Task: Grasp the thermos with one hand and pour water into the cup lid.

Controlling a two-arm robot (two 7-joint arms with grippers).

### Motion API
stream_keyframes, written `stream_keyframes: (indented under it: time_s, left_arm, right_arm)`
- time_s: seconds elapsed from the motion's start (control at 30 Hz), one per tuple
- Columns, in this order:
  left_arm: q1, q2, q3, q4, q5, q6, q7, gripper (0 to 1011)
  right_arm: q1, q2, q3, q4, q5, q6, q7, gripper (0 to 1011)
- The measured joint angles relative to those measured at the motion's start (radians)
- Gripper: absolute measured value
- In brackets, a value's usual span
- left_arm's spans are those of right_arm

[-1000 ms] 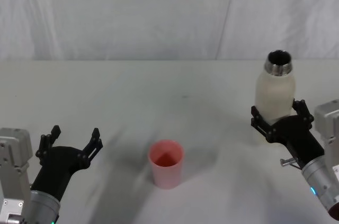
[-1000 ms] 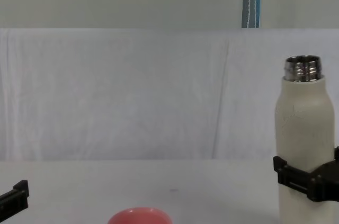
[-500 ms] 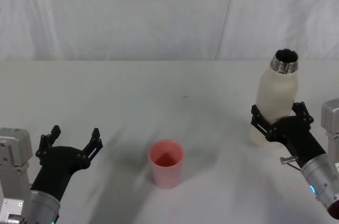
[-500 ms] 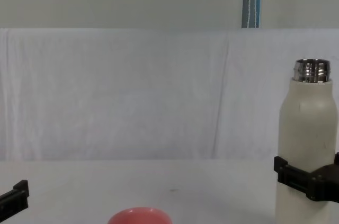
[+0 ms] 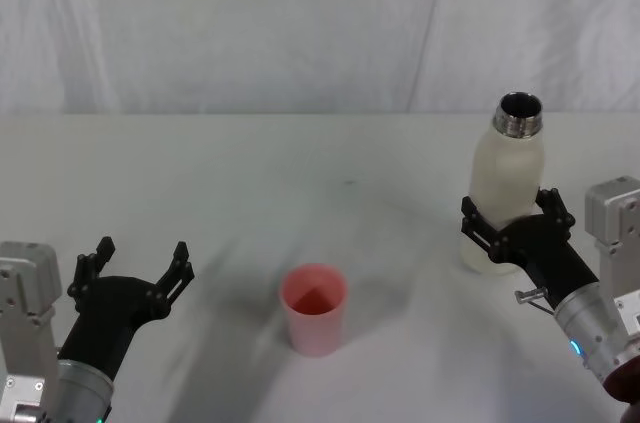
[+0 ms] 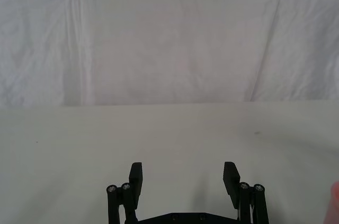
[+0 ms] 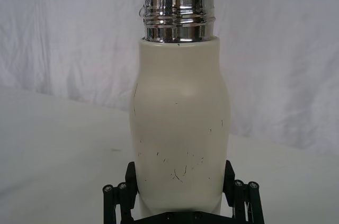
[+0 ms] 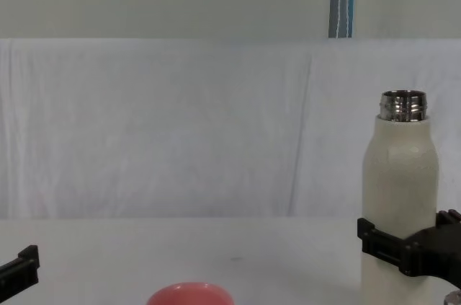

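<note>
The thermos point(image 5: 505, 188) stands upright to the right of the cup lid point(image 5: 314, 308) and a little farther back, well apart from it, on the white worktop point(image 5: 300, 173). The right hand point(image 5: 512, 233) pinches it around the middle of the body, one finger on each side, the steel neck open at the top. Whether its base touches the worktop I cannot tell. The cup lid sits mouth up, nearest the robot at the middle. The left hand point(image 5: 135, 268) hovers well to the left of the cup lid, fingers spread and holding nothing.

The thermos is stiff and will not give under the fingers, so the grip depends on friction alone. The matte cream skin should hold better than the shiny neck, which looks slippery. If it has water in it, it is likely heavy, but with the hold this near the middle the weight should swing less as it tips. A hold near the middle of the body should steady the pour. The cup lid looks light and easy to knock over.
</note>
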Motion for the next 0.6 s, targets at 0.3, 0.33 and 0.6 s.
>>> stream_keyframes:
  time_s: [0.3, 0.33, 0.6]
  left_arm:
    - [0.000, 0.000, 0.000, 0.000, 0.000, 0.000, 0.000, 1001]
    - [0.000, 0.000, 0.000, 0.000, 0.000, 0.000, 0.000, 1001]
    - [0.000, 0.000, 0.000, 0.000, 0.000, 0.000, 0.000, 1001]
  right_arm:
    - [0.020, -0.001, -0.010, 0.026, 0.002, 0.012, 0.007, 951]
    - [0.024, -0.001, -0.011, 0.031, 0.006, 0.022, 0.010, 951]
    - [0.031, 0.000, -0.012, 0.039, 0.022, 0.040, 0.014, 951]
